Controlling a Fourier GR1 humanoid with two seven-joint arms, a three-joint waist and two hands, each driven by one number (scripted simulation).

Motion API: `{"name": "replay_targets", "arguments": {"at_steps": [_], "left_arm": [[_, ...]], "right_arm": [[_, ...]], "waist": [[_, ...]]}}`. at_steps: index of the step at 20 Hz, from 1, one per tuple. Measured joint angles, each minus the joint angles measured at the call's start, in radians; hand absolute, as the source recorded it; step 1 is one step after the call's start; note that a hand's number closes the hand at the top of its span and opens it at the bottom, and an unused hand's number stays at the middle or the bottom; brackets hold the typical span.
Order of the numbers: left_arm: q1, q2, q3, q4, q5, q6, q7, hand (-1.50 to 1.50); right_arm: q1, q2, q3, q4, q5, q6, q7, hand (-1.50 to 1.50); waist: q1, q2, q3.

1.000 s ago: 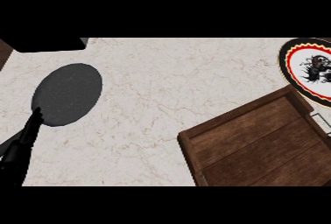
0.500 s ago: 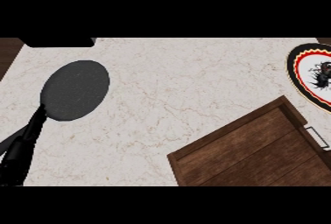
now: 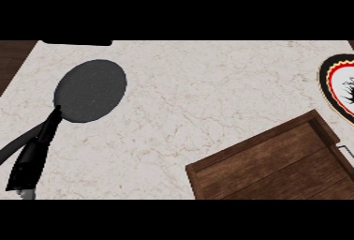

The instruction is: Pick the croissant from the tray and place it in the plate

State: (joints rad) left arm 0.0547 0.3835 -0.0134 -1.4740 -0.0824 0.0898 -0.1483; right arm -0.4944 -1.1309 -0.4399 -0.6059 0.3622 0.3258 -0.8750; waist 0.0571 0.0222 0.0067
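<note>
Wooden tray [image 3: 276, 164], marble-look counter [image 3: 207, 93]

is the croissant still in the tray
Cannot tell: the visible part of the wooden tray is bare, but the frame crops it; no croissant shows.

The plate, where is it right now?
In the head view the plate sits at the far right edge of the counter, partly cut off, just above the wooden tray's upper right corner.

One head view looks steeply down on the marble counter [image 3: 207, 103] — wooden tray [image 3: 276, 164] lower right, plate [image 3: 339, 86] cut off at right.
</note>
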Motion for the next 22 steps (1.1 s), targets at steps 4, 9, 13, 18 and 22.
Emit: {"name": "replay_targets", "arguments": {"at_steps": [4,9,13,18,22], "left_arm": [[-0.008,-0.012,-0.020,-0.007,-0.018,0.003,0.012,0.00],[-0.025,-0.008,-0.007,0.007,-0.018,-0.004,0.015,0.00],[-0.040,-0.011,0.002,0.022,-0.021,-0.004,0.017,0.00],[-0.032,-0.013,0.008,0.027,-0.024,-0.011,0.008,0.00],[-0.024,-0.022,0.007,0.020,-0.033,-0.002,0.011,0.00]], "right_arm": [[-0.100,0.022,0.065,0.060,0.030,0.010,0.021,1.50],[-0.198,0.085,0.163,0.117,0.098,0.007,0.040,1.50],[-0.259,0.144,0.231,0.170,0.159,-0.008,0.045,1.50],[-0.321,0.242,0.292,0.244,0.223,-0.038,0.048,1.50],[-0.354,0.298,0.276,0.332,0.211,-0.013,0.105,-1.50]], "waist": [[0.013,-0.001,-0.002],[0.010,-0.003,-0.003],[0.004,-0.004,-0.004],[0.002,-0.004,-0.004],[-0.001,-0.005,-0.004]]}}
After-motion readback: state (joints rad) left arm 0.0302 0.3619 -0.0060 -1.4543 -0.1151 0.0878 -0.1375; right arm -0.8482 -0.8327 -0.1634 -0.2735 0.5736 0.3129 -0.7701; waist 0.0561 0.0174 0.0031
